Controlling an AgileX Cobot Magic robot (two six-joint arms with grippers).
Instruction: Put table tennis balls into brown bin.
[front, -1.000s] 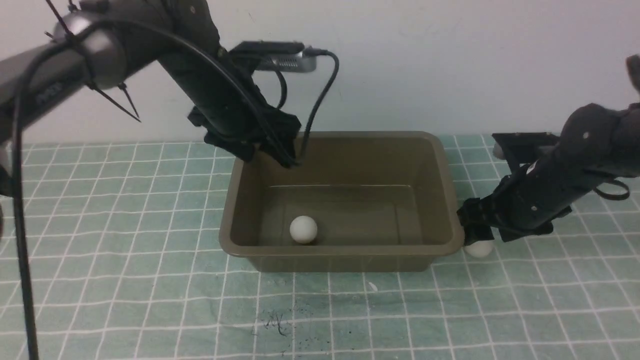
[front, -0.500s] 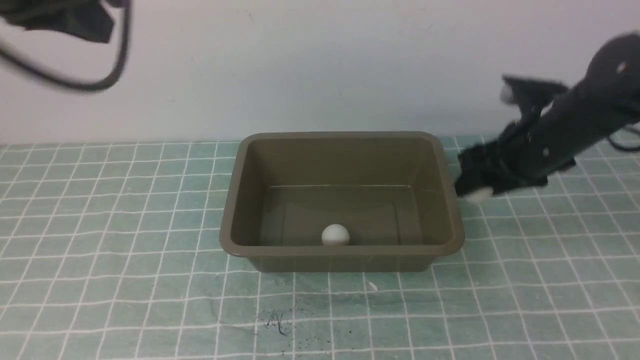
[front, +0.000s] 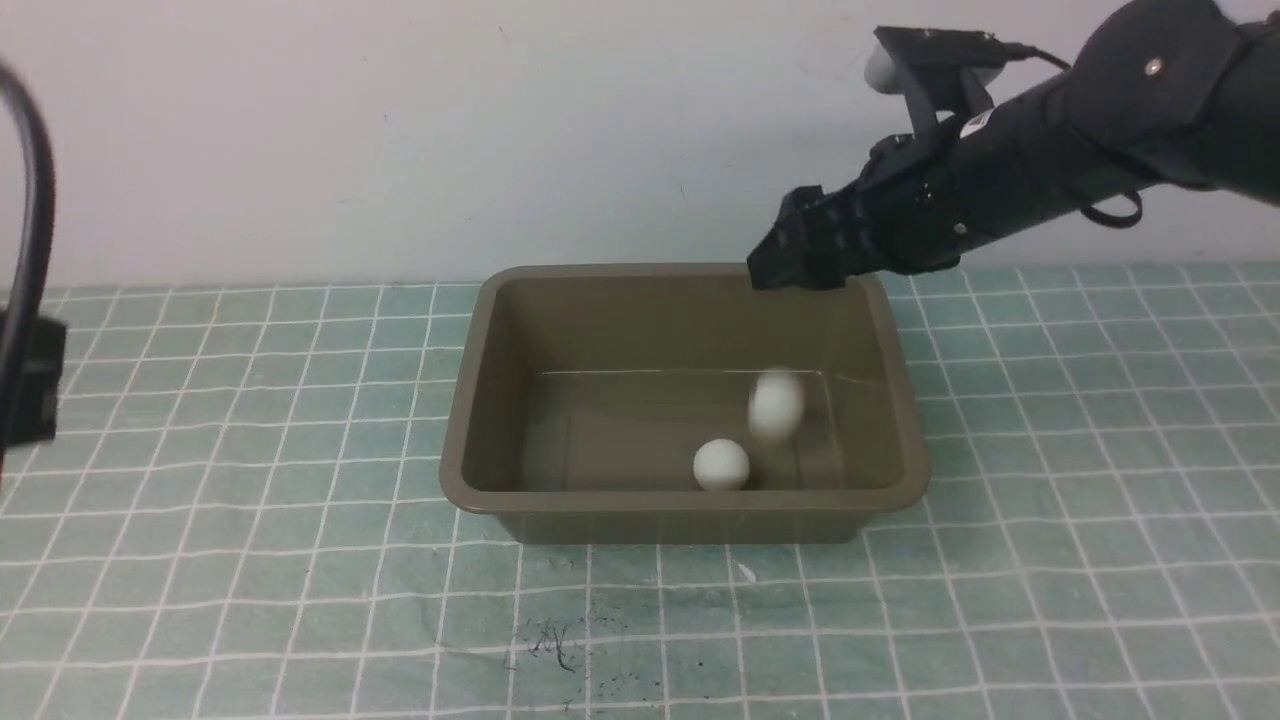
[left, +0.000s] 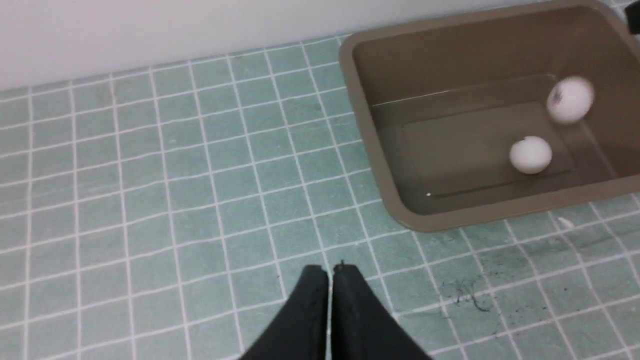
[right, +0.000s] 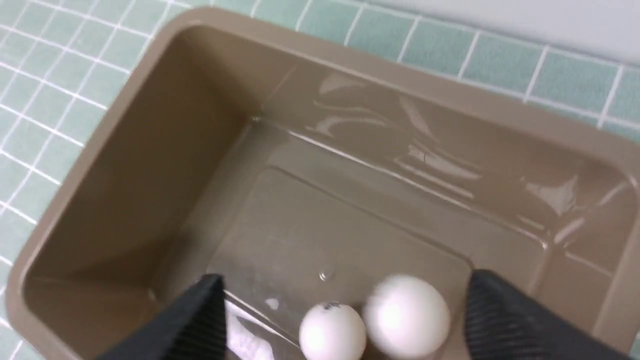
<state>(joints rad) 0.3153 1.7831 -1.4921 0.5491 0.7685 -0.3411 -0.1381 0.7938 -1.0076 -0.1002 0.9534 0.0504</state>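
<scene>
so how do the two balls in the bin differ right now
The blurred ball looks airborne, below the open right gripper; the sharp ball rests on the floor of the brown bin. The blurred ball is nearer the bin's right wall, the sharp ball nearer the front wall. Both are small, white and inside the bin.

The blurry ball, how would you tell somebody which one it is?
Find the brown bin on the green tiled mat and look inside. The blurry ball is the smeared white one nearer the bin's right wall; the other ball looks sharp and sits on the bottom.
</scene>
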